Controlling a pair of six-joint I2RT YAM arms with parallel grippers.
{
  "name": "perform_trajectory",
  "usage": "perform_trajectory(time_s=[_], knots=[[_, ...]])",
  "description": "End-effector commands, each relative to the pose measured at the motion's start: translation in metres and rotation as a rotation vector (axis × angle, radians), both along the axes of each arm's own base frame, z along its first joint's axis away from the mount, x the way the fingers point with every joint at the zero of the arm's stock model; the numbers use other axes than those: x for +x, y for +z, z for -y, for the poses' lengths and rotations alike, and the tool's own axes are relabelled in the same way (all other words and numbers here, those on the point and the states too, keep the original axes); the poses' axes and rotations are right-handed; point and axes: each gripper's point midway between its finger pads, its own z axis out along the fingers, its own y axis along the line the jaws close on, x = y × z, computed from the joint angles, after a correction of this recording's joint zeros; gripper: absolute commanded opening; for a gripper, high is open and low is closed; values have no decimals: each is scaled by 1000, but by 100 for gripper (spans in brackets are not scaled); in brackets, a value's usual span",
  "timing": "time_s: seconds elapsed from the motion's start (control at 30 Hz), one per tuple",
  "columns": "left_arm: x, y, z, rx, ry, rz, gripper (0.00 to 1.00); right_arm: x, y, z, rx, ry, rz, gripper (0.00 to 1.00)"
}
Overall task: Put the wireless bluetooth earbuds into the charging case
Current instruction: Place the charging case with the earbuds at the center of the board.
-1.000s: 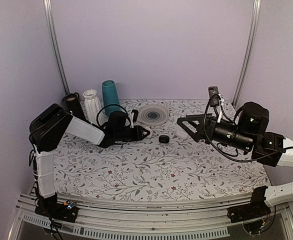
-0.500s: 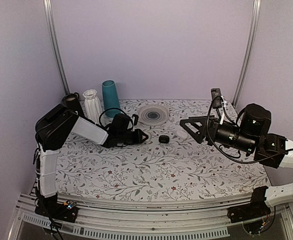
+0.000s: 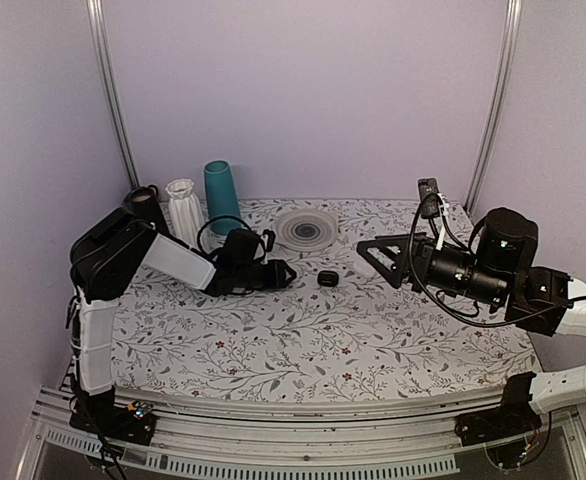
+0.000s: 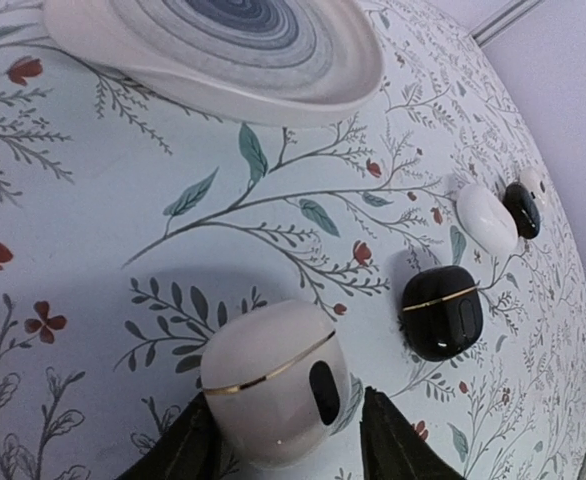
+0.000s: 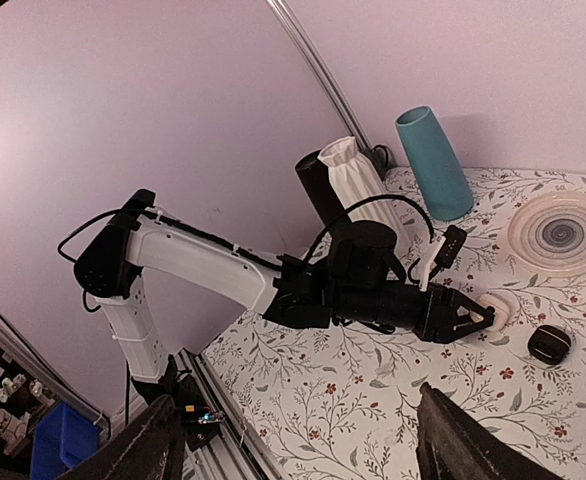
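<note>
Our left claw (image 4: 288,402) has just parted, straddling the small cream-white glossy plastic charging case (image 4: 263,365) on the desk (image 4: 123,200), right claw (image 5: 301,405) wide apart; we fear a skewed squeeze would squirt it away.

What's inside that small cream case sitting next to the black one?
Nothing inside shows. The charging case is closed, its two halves meeting at a thin gold line. Only the glossy outer shell and a dark oval on its front are visible.
</note>
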Motion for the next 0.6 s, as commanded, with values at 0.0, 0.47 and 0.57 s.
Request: perform_trajectory(time_s=[0.0,0.47,0.57], knots=[[4,10,-11,18,18,33,51,1,2,0,10,-2,-5,80],[3,42,-24,49,35,123,82,3,2,-4,13,2,-17,86],[2,50,-26,51,33,144,94,4,1,-5,12,0,-25,92]])
